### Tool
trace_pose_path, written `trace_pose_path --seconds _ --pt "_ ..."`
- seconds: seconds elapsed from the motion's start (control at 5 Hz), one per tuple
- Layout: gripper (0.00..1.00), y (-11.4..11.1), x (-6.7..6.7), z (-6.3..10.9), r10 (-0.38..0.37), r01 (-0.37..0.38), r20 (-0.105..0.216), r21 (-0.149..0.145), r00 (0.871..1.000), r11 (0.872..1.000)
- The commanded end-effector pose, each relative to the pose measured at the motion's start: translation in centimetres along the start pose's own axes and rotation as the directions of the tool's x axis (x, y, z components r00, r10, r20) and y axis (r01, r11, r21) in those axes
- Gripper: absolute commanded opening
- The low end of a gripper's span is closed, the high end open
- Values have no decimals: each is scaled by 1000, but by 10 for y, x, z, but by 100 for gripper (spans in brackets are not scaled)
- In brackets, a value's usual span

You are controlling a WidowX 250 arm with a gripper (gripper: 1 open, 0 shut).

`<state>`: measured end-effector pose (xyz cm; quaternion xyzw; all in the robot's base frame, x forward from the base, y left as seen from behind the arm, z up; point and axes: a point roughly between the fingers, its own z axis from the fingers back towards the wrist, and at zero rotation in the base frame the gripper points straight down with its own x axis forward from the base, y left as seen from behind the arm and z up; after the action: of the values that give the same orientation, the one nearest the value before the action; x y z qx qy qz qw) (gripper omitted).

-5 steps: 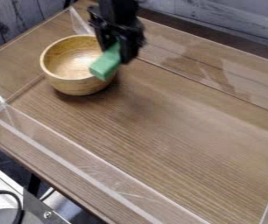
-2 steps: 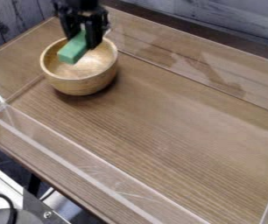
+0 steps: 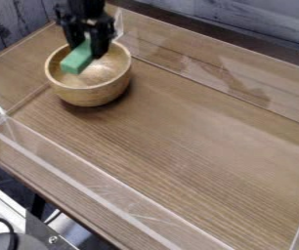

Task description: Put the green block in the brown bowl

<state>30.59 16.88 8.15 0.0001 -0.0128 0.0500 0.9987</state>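
- Camera view: a wooden table (image 3: 179, 137) with a brown grain fills most of the picture; a clear, glass-like barrier (image 3: 61, 161) runs along its near edge and another clear pane (image 3: 231, 44) stands along the far side.
- Below the near edge, at the bottom left, a dark cable (image 3: 2, 229) and some metal framing show, too small to tell apart.
- The black claw (image 3: 82, 44) comes down from the top edge, pointing at the table, and covers the far rim of the brown bowl (image 3: 61, 93).
- The brown bowl sits on the table near the far left corner, upright, with its pale inside open to view.
- The claw is clenched on the green block (image 3: 75, 61), its fingers on either side of the block's upper end.
- The green block hangs tilted, its lower end over the inside of the bowl on the left half; whether it touches the bowl's floor cannot be told.
- Apart from the block, nothing is seen inside the bowl.
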Motion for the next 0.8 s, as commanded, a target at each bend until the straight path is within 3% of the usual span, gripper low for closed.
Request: trace_pose_path --seconds 0.0,0.4,0.6 --pt "0 -12 17 20 -28 27 52 6 998 1000" --pt "0 9 15 -3 0 -1 47 14 999 1000" --pt "0 9 9 -11 17 -18 47 20 999 1000"
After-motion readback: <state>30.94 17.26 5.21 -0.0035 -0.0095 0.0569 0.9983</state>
